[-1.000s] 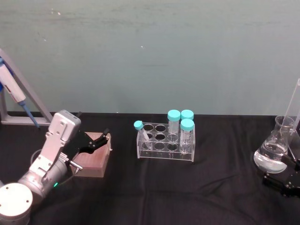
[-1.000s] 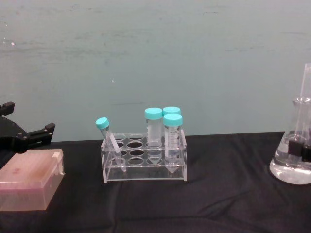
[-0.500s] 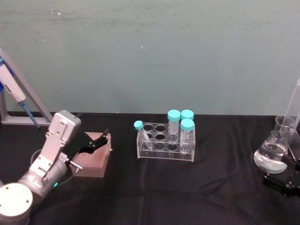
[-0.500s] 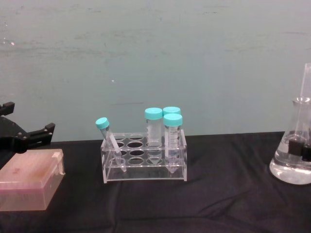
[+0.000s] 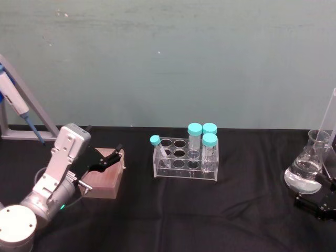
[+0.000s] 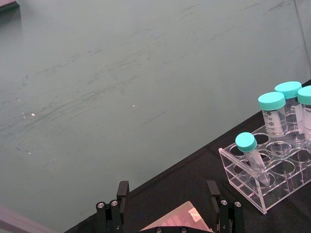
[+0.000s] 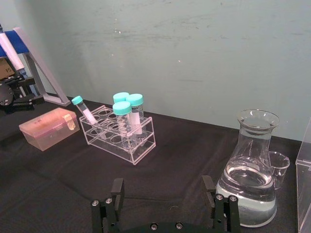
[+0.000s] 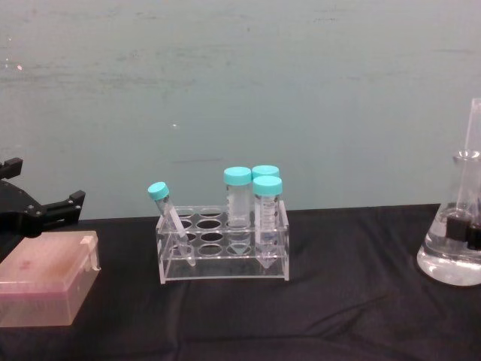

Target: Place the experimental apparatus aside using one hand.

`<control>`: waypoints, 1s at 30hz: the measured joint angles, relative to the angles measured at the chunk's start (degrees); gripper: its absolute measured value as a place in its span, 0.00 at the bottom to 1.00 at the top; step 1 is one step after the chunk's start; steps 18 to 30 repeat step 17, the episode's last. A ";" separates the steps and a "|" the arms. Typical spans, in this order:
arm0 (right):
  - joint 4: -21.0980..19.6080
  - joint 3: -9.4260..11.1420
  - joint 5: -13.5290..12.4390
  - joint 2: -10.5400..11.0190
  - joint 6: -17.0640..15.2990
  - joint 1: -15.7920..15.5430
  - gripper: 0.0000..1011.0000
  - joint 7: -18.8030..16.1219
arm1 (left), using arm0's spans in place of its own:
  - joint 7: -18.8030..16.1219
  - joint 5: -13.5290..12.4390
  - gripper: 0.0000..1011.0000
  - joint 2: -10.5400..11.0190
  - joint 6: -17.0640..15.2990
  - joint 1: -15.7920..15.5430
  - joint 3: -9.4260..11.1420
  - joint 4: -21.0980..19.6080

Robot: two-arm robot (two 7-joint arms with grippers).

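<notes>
Your right end effector [image 5: 318, 202] sits open at the tabletop's [image 5: 210, 210] near right edge, just in front of the conical flask [image 5: 305, 169] with clear liquid. Your left end effector [image 5: 107, 157] hangs open over the pink box [image 5: 105, 178]. Mid-tabletop stands the tube rack [image 5: 185, 157].

Teal-capped clear tubes [image 5: 195, 137], pink box [image 8: 46, 278]

The tabletop [image 5: 173, 210] is covered in black cloth. A clear tube rack [image 5: 185, 160] is set near its middle, a pink box [image 5: 106, 172] toward the left edge, and a flask [image 5: 305, 169] at the right edge.
</notes>
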State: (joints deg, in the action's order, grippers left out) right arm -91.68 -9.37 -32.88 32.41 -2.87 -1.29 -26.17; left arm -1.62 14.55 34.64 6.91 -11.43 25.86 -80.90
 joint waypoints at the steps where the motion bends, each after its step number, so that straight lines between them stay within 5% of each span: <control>1: 0.00 0.00 0.00 0.00 0.00 0.00 0.99 0.00 | 0.00 0.00 0.99 0.00 0.00 0.00 0.00 0.00; 30: -0.01 -0.34 0.08 0.39 0.01 0.00 0.99 0.19 | 0.00 0.00 0.99 0.00 0.00 0.00 0.00 0.00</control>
